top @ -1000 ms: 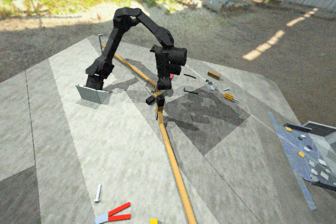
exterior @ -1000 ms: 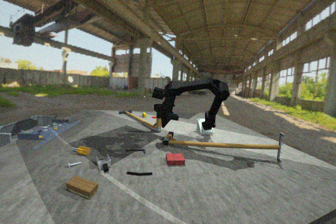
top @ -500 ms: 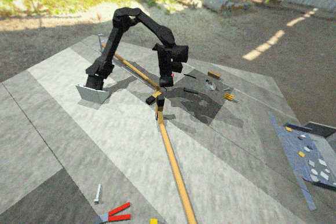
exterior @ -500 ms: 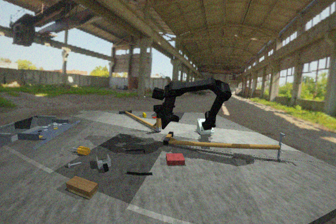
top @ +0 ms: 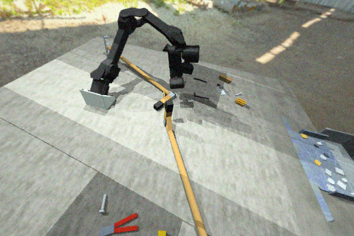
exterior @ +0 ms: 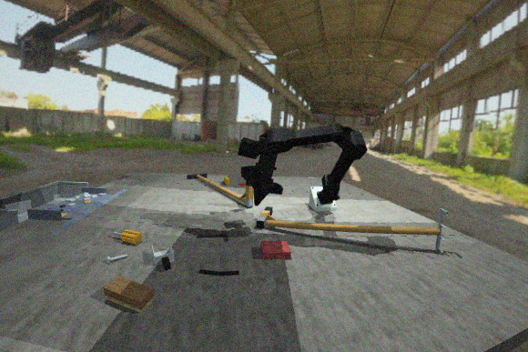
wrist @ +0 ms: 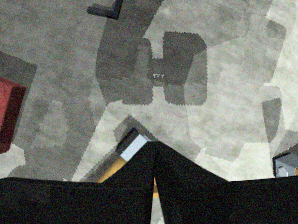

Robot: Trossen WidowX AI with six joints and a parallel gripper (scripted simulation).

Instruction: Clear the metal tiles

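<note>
My gripper [top: 177, 87] [exterior: 258, 204] [wrist: 153, 148] is shut and empty, pointing down above the inner ends of two long wooden-handled tools. One tool [top: 140, 72] [exterior: 355, 228] has an upright metal piece at its outer end. The other tool [top: 183, 171] [exterior: 223, 189] has a dark outer end in the exterior view. I cannot tell surely which is the scraper. Several white, dark and yellow tiles lie on the bluish steel plate [top: 305, 150] [exterior: 97, 206]. The catch box [top: 340, 136] adjoins it, cut off in the top view; its inside is partly hidden.
A red block [exterior: 275, 250] [wrist: 7, 115], a brown block [top: 225, 78] [exterior: 129, 293] and a yellow-handled screwdriver [top: 241, 102] [exterior: 131, 236] lie on the table. A bolt [top: 104, 203] and red-handled pliers [top: 126, 224] lie on the opposite side of the tools.
</note>
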